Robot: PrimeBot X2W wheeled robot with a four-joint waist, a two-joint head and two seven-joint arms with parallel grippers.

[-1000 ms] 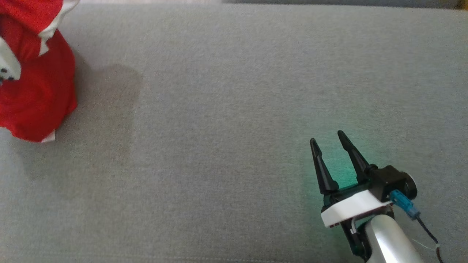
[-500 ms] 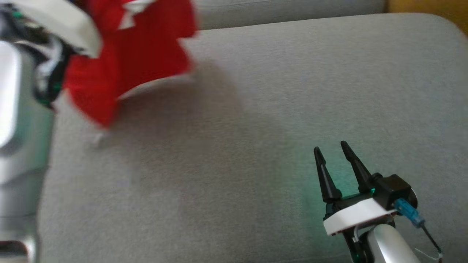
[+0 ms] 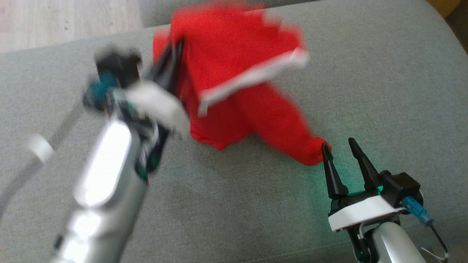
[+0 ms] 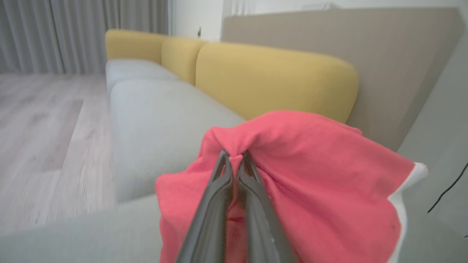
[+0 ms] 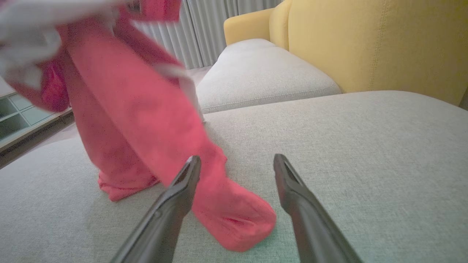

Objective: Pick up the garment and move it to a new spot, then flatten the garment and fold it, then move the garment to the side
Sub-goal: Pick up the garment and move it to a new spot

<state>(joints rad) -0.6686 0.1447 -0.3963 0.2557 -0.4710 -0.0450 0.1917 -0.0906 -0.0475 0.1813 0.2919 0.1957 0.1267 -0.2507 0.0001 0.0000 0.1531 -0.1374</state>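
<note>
The garment (image 3: 237, 84) is red with white trim and hangs in a blurred bunch over the grey sofa seat (image 3: 384, 73). My left gripper (image 3: 173, 60) is shut on a pinch of its cloth, as the left wrist view shows with the garment (image 4: 310, 175) bunched around my left gripper (image 4: 236, 157). The garment's lower end trails onto the seat and reaches the left fingertip of my right gripper (image 3: 338, 144). In the right wrist view my right gripper (image 5: 237, 160) stands open, with the garment (image 5: 234, 215) lying between and ahead of its fingers.
Yellow back cushions (image 4: 270, 76) line the sofa's far side, and another grey seat (image 5: 259, 69) lies beyond. Wooden floor (image 3: 65, 18) shows past the sofa's edge. A low shelf unit (image 5: 22, 117) stands at the left of the right wrist view.
My left arm has swung the garment from the far left toward the middle, its tail now landing at my right gripper. The head camera has also turned. The right gripper stays open.
</note>
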